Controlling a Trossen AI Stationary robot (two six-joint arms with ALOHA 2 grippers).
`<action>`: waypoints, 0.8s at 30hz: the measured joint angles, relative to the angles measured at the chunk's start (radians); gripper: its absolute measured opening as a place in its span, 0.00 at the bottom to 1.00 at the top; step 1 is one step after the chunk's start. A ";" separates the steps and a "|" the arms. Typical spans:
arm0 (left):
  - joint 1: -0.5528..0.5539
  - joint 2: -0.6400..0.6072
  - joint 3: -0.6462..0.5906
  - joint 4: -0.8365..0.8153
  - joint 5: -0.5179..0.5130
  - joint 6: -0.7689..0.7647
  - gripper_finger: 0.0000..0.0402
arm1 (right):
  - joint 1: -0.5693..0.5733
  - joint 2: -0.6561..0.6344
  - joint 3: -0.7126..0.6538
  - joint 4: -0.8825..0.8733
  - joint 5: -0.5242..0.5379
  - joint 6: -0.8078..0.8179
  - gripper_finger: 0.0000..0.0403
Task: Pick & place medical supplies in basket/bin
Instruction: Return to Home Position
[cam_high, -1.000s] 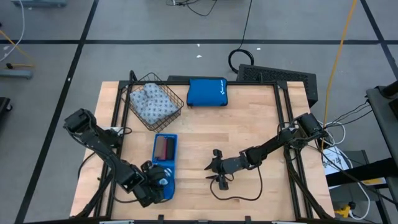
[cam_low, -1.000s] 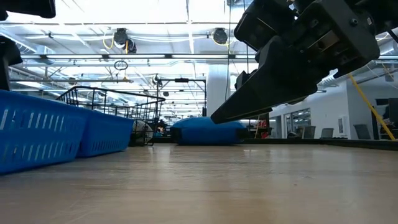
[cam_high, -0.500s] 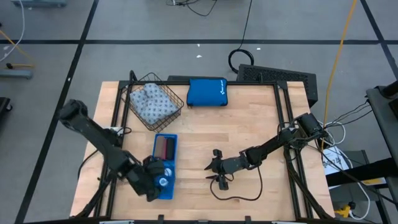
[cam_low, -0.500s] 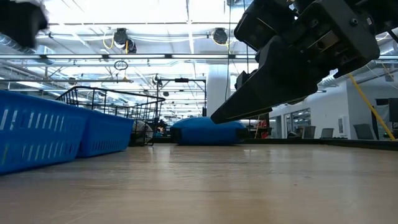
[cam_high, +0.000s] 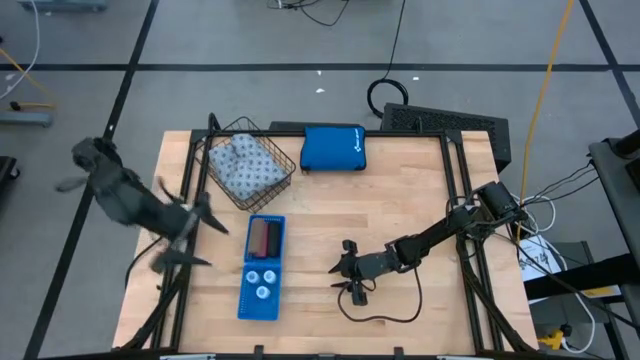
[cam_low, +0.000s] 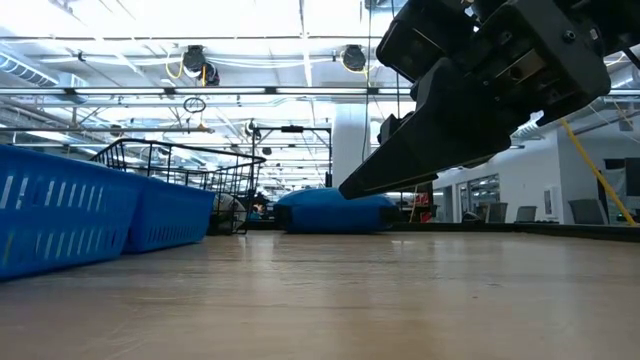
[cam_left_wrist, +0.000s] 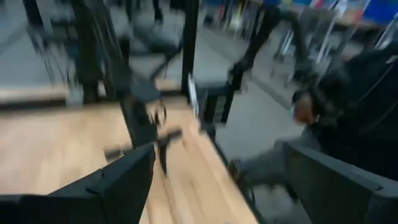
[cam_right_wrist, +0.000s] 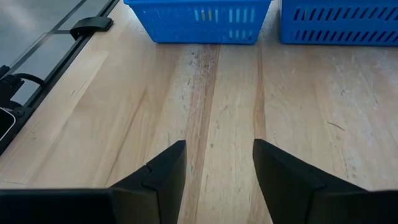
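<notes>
White discs (cam_high: 262, 292) in blue tray (cam_high: 241, 300) on wooden table (cam_high: 400, 200), bright hall (cam_low: 250, 60) behind.
Left gripper (cam_high: 195, 240) spread, empty, by left edge; right gripper (cam_high: 350, 272) spread, low over wood.

The table (cam_high: 400, 200) is a pale wooden top with straight plank seams running across it. Black bars (cam_high: 447, 160) run along its 9 and 3 o'clock sides. A dark wire basket (cam_high: 271, 142) sits at 11 o'clock, turned cornerwise to the edges. Just beside it, at 12 o'clock near the far edge, lies a bright blue pouch (cam_high: 332, 148), apart from the basket. A long blue tray (cam_high: 259, 311) of two compartments lies at 8 o'clock, its length pointing from 12 to 6. A thin black cable (cam_high: 380, 319) loops on the wood at 5 o'clock.
</notes>
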 joint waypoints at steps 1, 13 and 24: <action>0.000 -0.033 0.000 0.005 0.000 0.026 0.89 | 0.000 0.000 0.000 0.000 0.000 0.000 0.44; 0.000 -0.240 -0.145 0.000 -0.102 0.230 0.88 | 0.000 0.000 0.000 0.001 0.000 0.000 0.43; 0.024 -0.588 -0.673 0.436 -0.120 0.212 0.87 | -0.016 -0.017 0.000 -0.018 -0.002 -0.032 0.43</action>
